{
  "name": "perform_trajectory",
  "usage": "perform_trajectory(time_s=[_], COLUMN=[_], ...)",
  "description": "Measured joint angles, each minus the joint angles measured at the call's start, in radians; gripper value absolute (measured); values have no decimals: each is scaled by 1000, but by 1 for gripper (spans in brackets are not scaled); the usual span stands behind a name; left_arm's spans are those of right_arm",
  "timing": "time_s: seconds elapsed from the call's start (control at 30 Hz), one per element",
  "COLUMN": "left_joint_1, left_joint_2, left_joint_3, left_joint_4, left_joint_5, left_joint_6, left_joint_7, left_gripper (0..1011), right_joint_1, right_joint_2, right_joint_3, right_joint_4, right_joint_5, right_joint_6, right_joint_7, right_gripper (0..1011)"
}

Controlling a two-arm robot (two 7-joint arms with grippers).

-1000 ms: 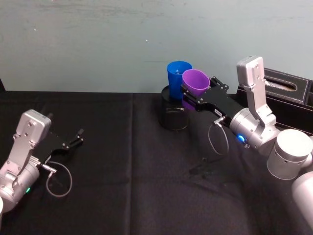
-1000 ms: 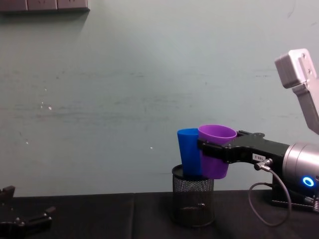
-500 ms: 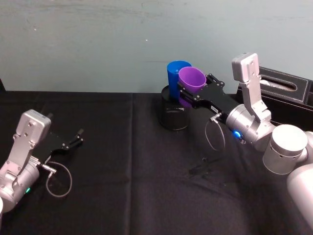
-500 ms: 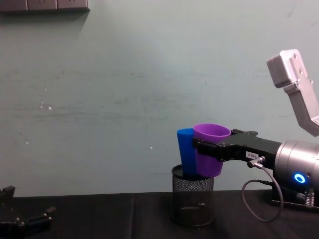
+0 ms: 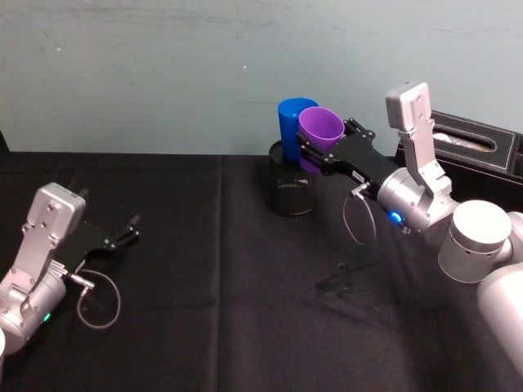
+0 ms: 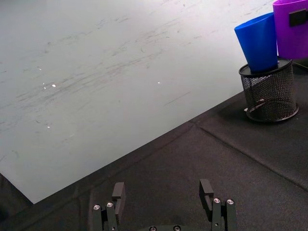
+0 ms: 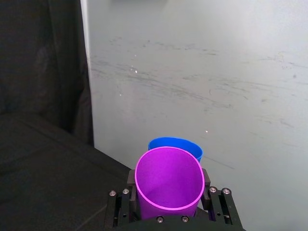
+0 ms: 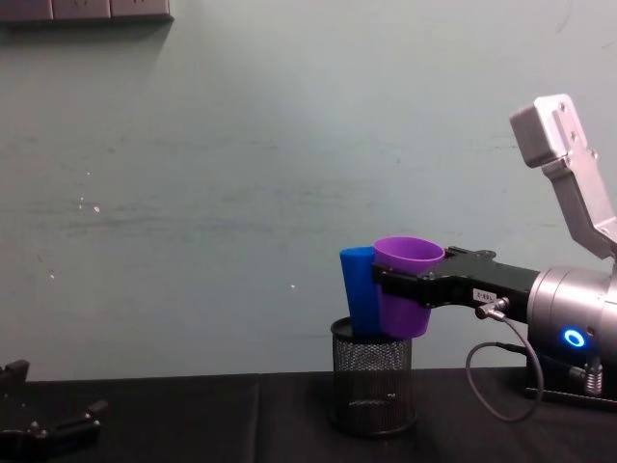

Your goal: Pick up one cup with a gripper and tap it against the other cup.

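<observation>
Your right hand (image 5: 325, 145) pinches the purple cup (image 5: 320, 128) from both sides above the black mesh pen holder (image 5: 290, 196), its rim meeting the blue cup (image 5: 288, 122) standing in that holder; your left hand (image 5: 129, 230) lies well apart over the surface (image 5: 212, 294). From the left wrist, that hand's fingers (image 6: 207, 190) are spread. From the right wrist, the blue rim shows just behind the purple cup. From the chest, the blue cup leans, purple against its side; the right hand's small white label (image 8: 479, 294) is too small to read.
</observation>
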Motion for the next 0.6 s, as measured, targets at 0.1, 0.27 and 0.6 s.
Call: perform_trajectory(time_s=[0.1, 0.27, 0.6], left_joint_1=[0, 0, 0], left_joint_2=[0, 0, 0], left_joint_3=[0, 0, 0], left_joint_4=[0, 0, 0], left_joint_5=[0, 0, 0], left_joint_6=[0, 0, 0], left_joint_7=[0, 0, 0], left_gripper=[1011, 1011, 1011], right_joint_1=[0, -15, -54], right_joint_2=[0, 4, 23], right_joint_3=[1, 2, 4], right_joint_4=[-1, -26, -91], right_joint_5=[0, 3, 16], right_joint_6=[0, 13, 48], right_joint_7=[2, 6, 5], right_gripper=[735, 735, 735])
